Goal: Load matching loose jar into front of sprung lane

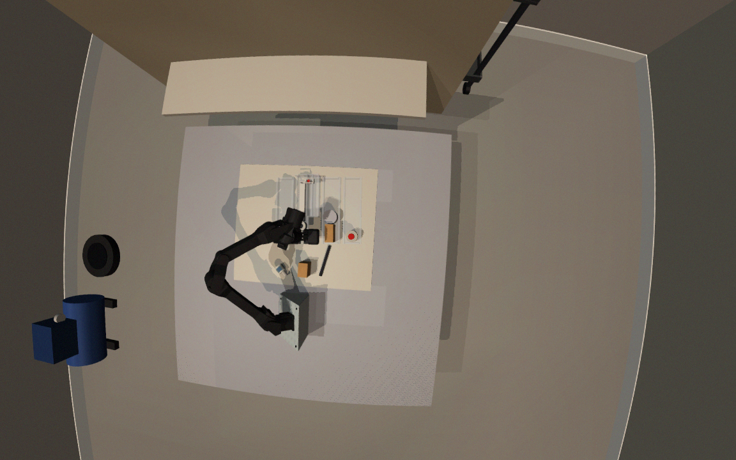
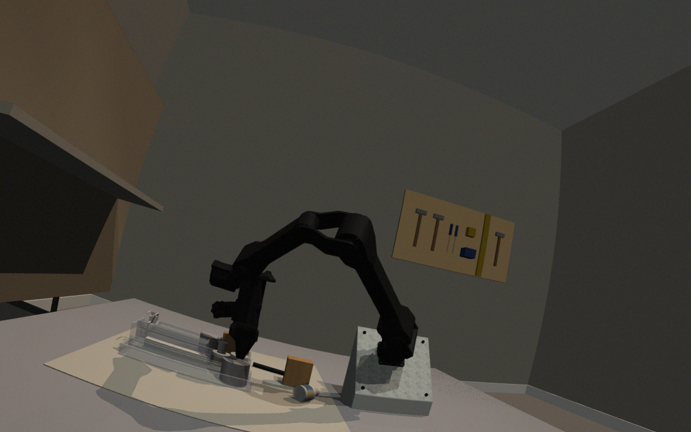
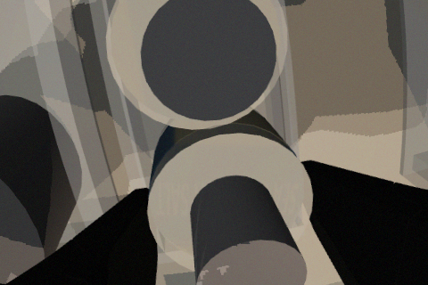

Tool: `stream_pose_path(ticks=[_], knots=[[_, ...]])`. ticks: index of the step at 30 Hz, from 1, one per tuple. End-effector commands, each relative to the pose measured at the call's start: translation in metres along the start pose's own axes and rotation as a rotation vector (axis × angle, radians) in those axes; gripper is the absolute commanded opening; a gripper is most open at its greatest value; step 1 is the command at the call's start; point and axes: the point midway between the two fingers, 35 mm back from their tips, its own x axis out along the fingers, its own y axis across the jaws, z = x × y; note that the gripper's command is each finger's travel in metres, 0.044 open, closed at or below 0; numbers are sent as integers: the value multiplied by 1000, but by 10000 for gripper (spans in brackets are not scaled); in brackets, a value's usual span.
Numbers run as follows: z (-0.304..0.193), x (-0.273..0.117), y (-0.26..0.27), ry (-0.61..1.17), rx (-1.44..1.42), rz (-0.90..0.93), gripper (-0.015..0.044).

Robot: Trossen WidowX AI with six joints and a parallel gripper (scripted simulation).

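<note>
We see the gripper [image 1: 304, 235] [image 2: 241, 354] [image 3: 226, 191] closed around the new jar [image 3: 236, 156] at the front end of the lane [image 1: 319, 197] [image 2: 171, 336] [image 3: 291, 107].
Seen from the wrist, our jar has a pale, round shoulder, a dark, knob-like top catching light on its face, and a blue and olive band; its foot is hidden, so we cannot tell whether it touches the lane floor. Behind it in the lane is the old jar [image 2: 217, 356] [image 3: 125, 53], with a similar pale rim and dark top.
</note>
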Motion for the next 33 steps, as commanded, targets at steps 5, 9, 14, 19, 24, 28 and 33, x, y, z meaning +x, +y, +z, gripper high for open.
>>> stream_pose_path(ticks=[5, 9, 14, 19, 24, 28, 33], knots=[[4, 3, 3, -14, -14, 11, 0], [4, 4, 3, -14, -14, 11, 0], [4, 6, 4, -14, -14, 11, 0], [3, 7, 4, -14, -14, 11, 0], [2, 7, 4, -14, -14, 11, 0], [2, 7, 4, -14, -14, 11, 0], [1, 7, 4, -14, -14, 11, 0]])
